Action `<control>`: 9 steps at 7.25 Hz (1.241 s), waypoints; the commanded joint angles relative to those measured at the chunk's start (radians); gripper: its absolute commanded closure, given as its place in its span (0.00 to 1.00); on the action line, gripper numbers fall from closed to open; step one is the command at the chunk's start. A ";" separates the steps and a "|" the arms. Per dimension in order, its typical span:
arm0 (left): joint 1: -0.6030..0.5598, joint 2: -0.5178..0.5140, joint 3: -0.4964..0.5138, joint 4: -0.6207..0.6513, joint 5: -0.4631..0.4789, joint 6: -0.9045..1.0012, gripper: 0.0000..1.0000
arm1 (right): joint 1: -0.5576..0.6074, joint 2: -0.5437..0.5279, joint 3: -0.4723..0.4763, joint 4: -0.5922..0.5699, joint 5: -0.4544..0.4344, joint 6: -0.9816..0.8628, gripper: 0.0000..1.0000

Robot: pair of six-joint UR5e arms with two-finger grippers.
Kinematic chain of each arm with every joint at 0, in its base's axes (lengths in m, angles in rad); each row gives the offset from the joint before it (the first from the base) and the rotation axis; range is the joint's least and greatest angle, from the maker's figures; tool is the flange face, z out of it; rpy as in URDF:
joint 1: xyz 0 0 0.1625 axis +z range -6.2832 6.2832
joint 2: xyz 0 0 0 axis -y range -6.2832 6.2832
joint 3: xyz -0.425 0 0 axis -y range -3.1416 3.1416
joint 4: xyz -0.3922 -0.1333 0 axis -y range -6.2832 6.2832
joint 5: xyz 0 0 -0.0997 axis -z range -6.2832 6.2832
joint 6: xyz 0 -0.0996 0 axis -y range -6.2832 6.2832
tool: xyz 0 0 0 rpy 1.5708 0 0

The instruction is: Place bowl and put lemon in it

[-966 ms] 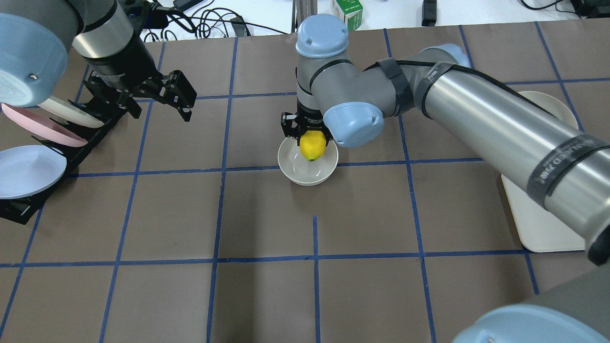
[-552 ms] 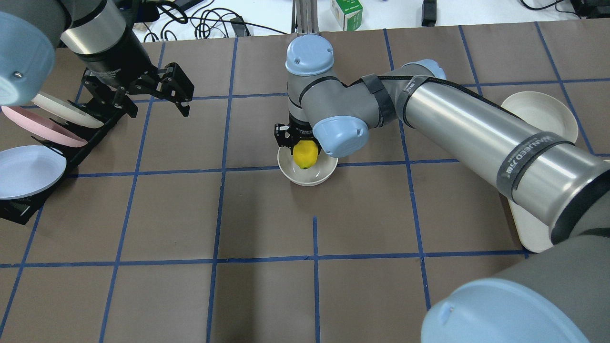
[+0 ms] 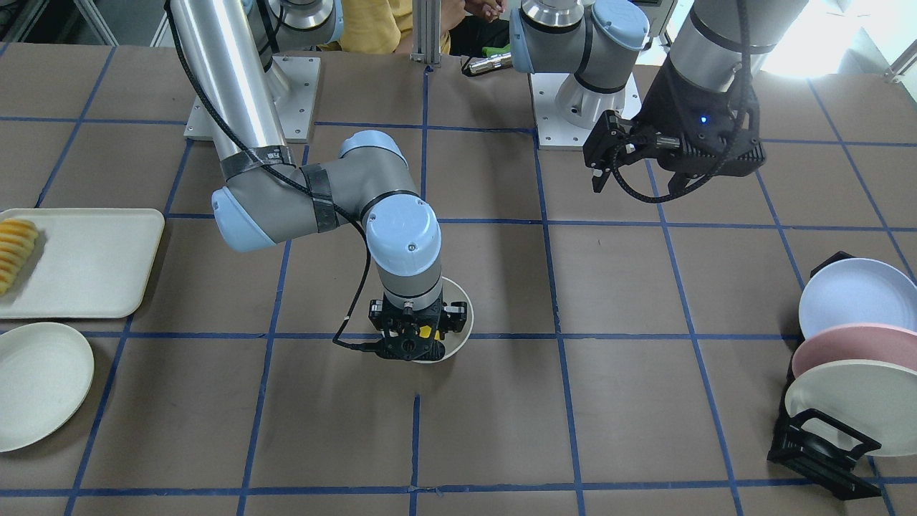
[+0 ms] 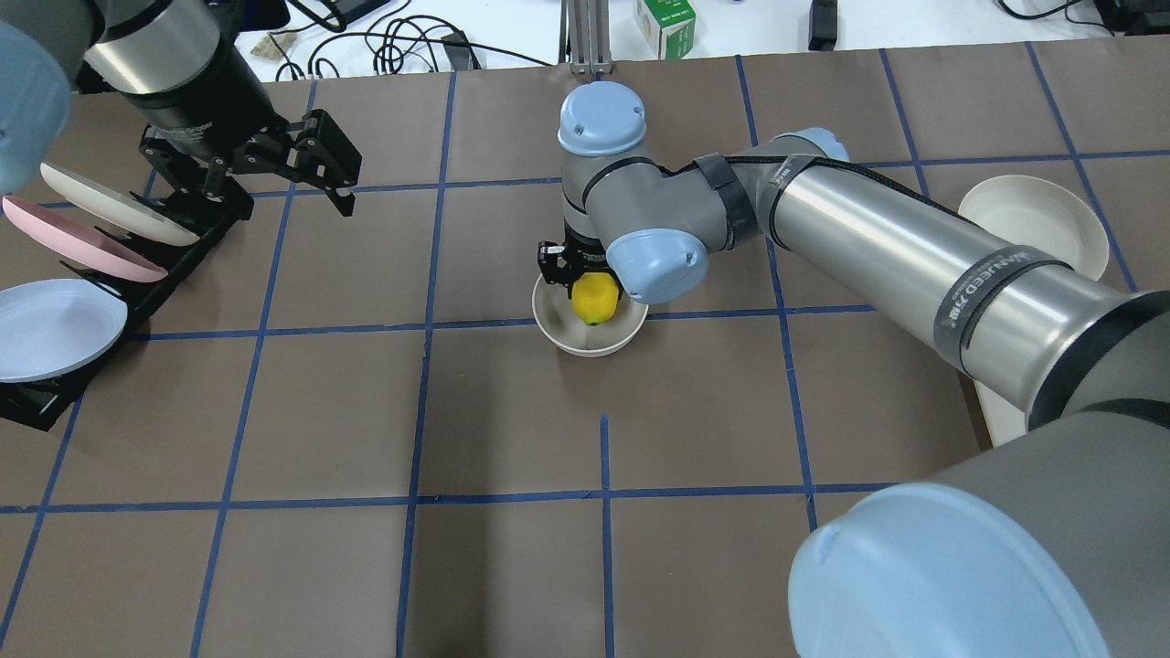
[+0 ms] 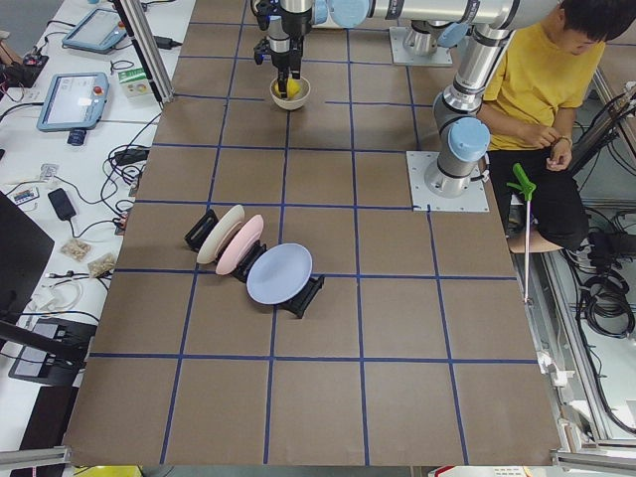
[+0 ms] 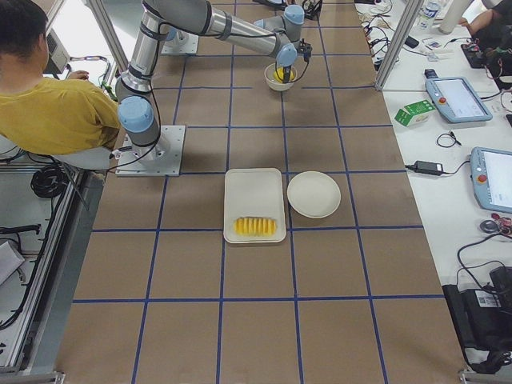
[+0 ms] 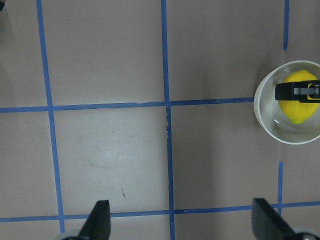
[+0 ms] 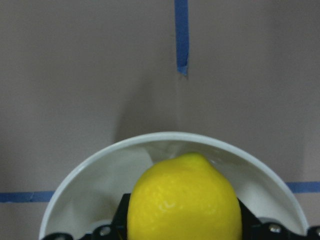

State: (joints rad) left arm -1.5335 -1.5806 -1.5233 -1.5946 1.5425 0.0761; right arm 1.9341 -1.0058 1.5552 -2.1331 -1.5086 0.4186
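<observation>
right tool (image 3: 415,337) reaches straight down into a bowl (image 4: 585,343) at mid desk (image 4: 366,411), pinching a lemon (image 8: 184,200) across its middle, with the pointed tip showing. the lemon hangs inside the rim, low in the bowl. it looks light and firm, with smooth skin, so it will likely roll a little once let go. the glossy bowl seems breakable and easy to nudge, and its rim sits close to the fingers. left tool (image 7: 182,220) is spread and holds nothing, high above the desk, well apart. bare desk surrounds the bowl.
</observation>
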 commanded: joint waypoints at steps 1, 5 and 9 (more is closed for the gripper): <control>0.009 0.007 0.000 -0.002 0.001 0.011 0.00 | -0.003 -0.008 -0.001 0.010 -0.002 0.002 0.00; 0.013 0.010 -0.001 -0.004 -0.001 0.011 0.00 | -0.102 -0.230 -0.004 0.168 -0.013 -0.058 0.00; 0.018 0.001 0.029 -0.007 0.030 0.010 0.00 | -0.424 -0.447 -0.007 0.415 -0.080 -0.205 0.00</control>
State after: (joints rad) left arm -1.5179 -1.5735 -1.5119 -1.6025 1.5639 0.0864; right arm 1.6027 -1.4082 1.5483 -1.7725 -1.5608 0.2811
